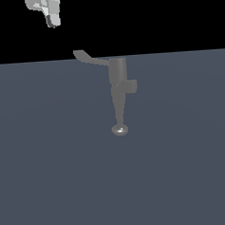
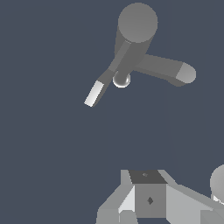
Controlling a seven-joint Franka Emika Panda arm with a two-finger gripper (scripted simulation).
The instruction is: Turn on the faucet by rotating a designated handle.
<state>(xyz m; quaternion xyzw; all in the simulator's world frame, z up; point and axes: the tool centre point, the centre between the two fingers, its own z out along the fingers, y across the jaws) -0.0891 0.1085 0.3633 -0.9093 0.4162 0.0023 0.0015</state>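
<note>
The grey faucet (image 1: 117, 72) stands upright on the floor. Its tapering spout ends in a shiny knob (image 1: 119, 130), and a short stub (image 1: 131, 86) sticks out to the exterior view's right. The thin curved handle (image 1: 92, 59) reaches from the top of the body to the exterior view's left and ends in a flat paddle tip (image 1: 79, 54). My gripper (image 1: 52, 22) hangs above and left of the paddle, apart from it, holding nothing, with the fingers seemingly together. The wrist view shows the faucet body (image 2: 138, 22), the handle paddle (image 2: 94, 94), the knob (image 2: 121, 80), the stub (image 2: 175, 72) and my gripper (image 2: 117, 217).
A flat blue-grey floor (image 1: 52, 175) spreads all around the faucet. The background above its far edge is black. No other object shows.
</note>
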